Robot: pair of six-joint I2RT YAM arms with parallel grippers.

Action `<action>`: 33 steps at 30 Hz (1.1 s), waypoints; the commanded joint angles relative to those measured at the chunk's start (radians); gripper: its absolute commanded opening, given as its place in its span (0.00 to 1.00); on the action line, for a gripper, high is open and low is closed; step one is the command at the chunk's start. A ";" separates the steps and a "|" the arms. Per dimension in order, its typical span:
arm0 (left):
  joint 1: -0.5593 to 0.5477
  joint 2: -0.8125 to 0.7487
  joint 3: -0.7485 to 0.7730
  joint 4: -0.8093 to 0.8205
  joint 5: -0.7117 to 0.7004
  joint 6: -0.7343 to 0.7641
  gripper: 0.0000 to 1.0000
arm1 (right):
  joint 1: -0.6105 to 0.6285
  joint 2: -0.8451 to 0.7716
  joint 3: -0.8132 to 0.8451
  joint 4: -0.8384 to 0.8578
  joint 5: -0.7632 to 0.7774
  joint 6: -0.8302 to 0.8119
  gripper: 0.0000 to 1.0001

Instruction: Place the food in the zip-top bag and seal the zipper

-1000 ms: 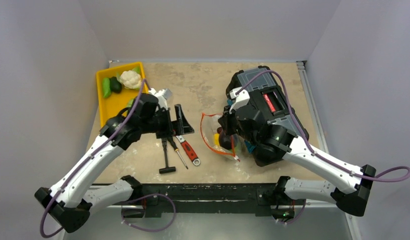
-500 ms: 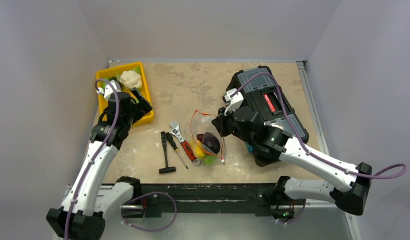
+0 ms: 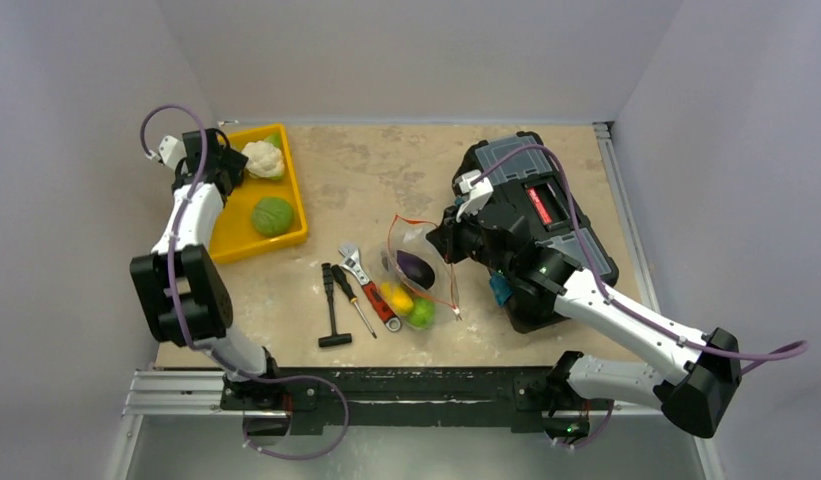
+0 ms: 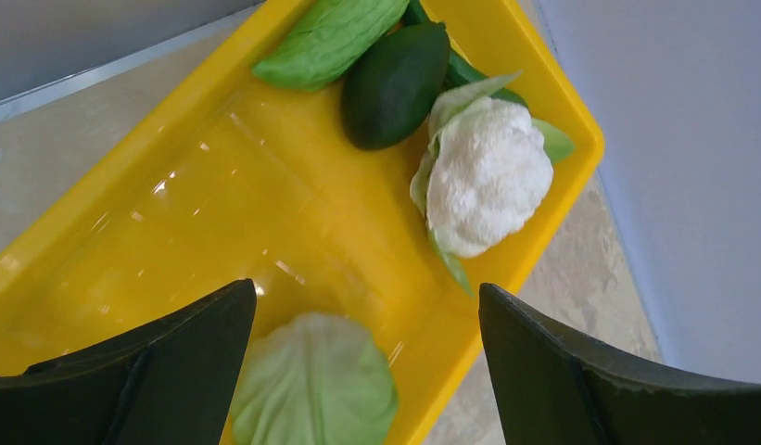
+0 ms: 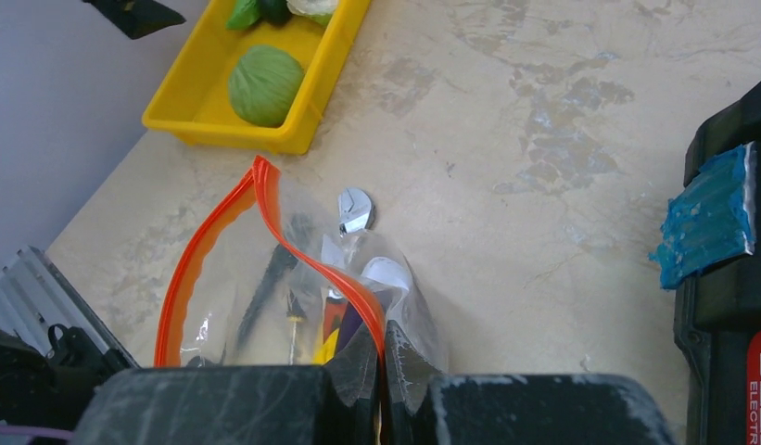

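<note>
Top external gives us the zip-top bag point(image 3: 426, 290) near the middle of the table point(image 3: 386, 170). It sits between the red-handled wrench point(image 3: 371, 290) on its left and the black toolbox point(image 3: 546, 205) on its right. Its long axis runs from the far side towards the near edge, leaning a little rightward as it comes near.

Inside we can see the eggplant point(image 3: 416, 268) lying across that axis, roughly left to right. The yellow piece point(image 3: 396, 297) and a green piece point(image 3: 422, 313) sit below it at the bag's near end.

Over on the right wrist camera we get the zipper point(image 5: 265, 190), and its two lips stand well apart, so the mouth gapes open. The lips meet at a corner that points away towards the yellow tray point(image 5: 307, 139). The right gripper point(image 5: 381, 371) is pinched tight on the nearer lip of the zip-top bag, fingers closed right on the strip.

On the left wrist view, the left gripper point(image 4: 367, 295) hangs over the tray, claw spread wide and gripping nothing. We see the cabbage point(image 4: 316, 385) below and between its fingers, with the cauliflower point(image 4: 488, 176) further along. At the tray's end a dark green piece point(image 4: 395, 83) touches a lighter green piece point(image 4: 330, 37), and the dark one lies just beside the cauliflower's leaves.
</note>
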 commanded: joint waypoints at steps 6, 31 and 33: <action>0.119 0.363 0.263 0.123 0.216 -0.104 0.81 | -0.025 -0.011 0.000 0.072 -0.058 0.008 0.00; 0.146 0.622 0.394 0.271 0.211 -0.188 0.42 | -0.036 0.034 0.034 0.050 -0.070 0.030 0.00; 0.147 0.606 0.370 0.276 0.216 -0.179 0.33 | -0.036 0.036 0.035 0.055 -0.079 0.036 0.00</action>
